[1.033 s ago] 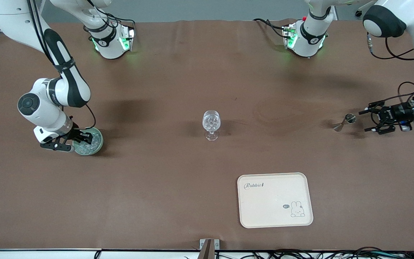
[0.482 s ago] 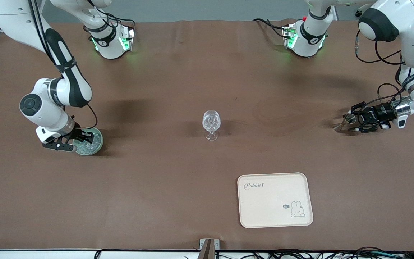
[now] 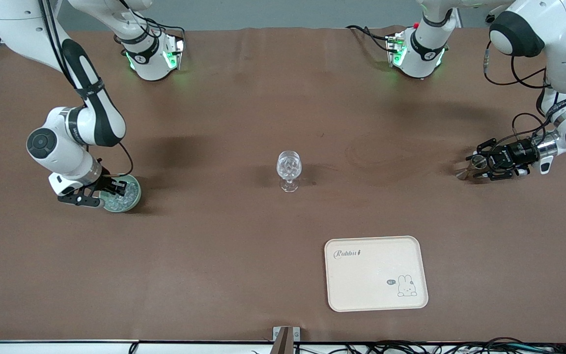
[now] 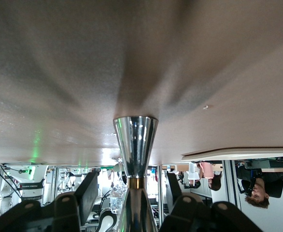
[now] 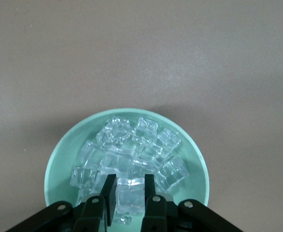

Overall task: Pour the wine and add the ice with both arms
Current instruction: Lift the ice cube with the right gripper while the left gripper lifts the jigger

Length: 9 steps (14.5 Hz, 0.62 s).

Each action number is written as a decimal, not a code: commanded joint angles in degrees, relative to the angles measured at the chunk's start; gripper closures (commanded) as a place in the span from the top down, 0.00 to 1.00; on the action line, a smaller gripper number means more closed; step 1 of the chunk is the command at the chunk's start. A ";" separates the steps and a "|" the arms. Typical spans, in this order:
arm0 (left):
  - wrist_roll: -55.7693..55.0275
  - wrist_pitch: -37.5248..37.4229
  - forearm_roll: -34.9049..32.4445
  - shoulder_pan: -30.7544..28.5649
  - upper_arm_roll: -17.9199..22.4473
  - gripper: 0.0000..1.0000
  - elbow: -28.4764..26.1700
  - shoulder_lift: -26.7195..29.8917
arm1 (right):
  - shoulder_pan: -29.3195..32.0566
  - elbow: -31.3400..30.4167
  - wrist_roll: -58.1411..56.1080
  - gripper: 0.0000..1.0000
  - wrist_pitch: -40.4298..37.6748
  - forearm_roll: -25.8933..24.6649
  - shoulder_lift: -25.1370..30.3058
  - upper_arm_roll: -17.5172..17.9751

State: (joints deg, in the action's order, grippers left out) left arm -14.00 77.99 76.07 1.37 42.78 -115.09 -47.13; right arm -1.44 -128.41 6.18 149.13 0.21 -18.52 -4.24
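Note:
The silver jigger (image 3: 466, 170) stands on the table at the left arm's end; no liquid shows in it. My left gripper (image 3: 479, 162) lies level beside it, open, with a finger on each side of the jigger's waist (image 4: 135, 140) and a gap at both. The pale green bowl (image 3: 134, 195) at the right arm's end holds several clear ice cubes (image 5: 136, 142). My right gripper (image 3: 117, 189) reaches down into the bowl (image 5: 59, 154) and is shut on one ice cube (image 5: 130, 198). The faceted stemmed glass (image 3: 289, 169) stands upright mid-table.
A cream tray (image 3: 376, 273) with a rabbit print lies nearer the front camera than the glass, toward the left arm's end. The arm bases stand along the table's back edge. Brown tabletop lies bare between bowl, glass and jigger.
My left gripper has moved in from the table's end to the jigger and now straddles it. My right gripper has stayed in the bowl, shifting only slightly.

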 commanded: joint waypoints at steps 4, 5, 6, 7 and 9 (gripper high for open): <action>-0.77 -0.30 2.76 0.65 -0.41 0.64 -0.92 0.37 | -0.75 10.88 4.35 0.00 -20.41 -0.47 5.14 0.20; -0.85 -0.39 2.94 0.56 -0.67 0.64 -0.92 0.46 | -0.84 13.95 5.41 0.00 -25.24 -0.56 7.33 0.29; -1.38 -0.47 2.94 0.74 -0.68 0.64 -1.01 0.81 | -0.75 16.33 5.16 0.00 -29.29 -0.56 9.10 0.20; -1.56 -0.39 3.03 1.09 -0.68 0.63 -1.27 0.46 | -0.67 18.96 4.55 0.00 -32.38 -0.56 10.42 0.29; -1.91 -0.39 3.03 1.26 -0.68 0.62 -1.28 0.55 | -0.75 26.06 4.10 0.00 -41.50 -0.56 12.01 0.38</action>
State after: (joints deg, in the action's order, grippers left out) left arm -14.90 77.98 77.91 1.90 41.70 -115.45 -47.13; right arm -2.16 -107.44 9.60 114.55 0.21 -8.43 -4.20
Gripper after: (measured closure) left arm 0.374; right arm 0.727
